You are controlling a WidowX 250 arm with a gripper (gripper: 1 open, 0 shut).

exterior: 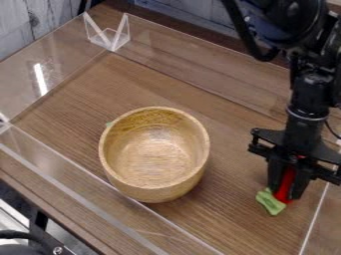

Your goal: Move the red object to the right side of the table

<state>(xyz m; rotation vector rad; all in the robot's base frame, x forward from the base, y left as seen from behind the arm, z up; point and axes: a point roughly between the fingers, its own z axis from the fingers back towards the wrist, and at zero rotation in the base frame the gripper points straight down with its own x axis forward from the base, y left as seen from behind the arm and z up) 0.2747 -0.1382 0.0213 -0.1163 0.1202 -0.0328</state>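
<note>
The red object (280,189) is held between the closed fingers of the gripper (284,191), which points straight down over the right part of the table (160,80). Only a strip of red is seen between the dark fingers, and the green leafy tip sticks out below them, at or just above the wood surface; contact cannot be told. The object is located near the clear acrylic wall (317,214) on the right. A tan wooden bowl (155,151) stands upright to its left, well apart from it.
</note>
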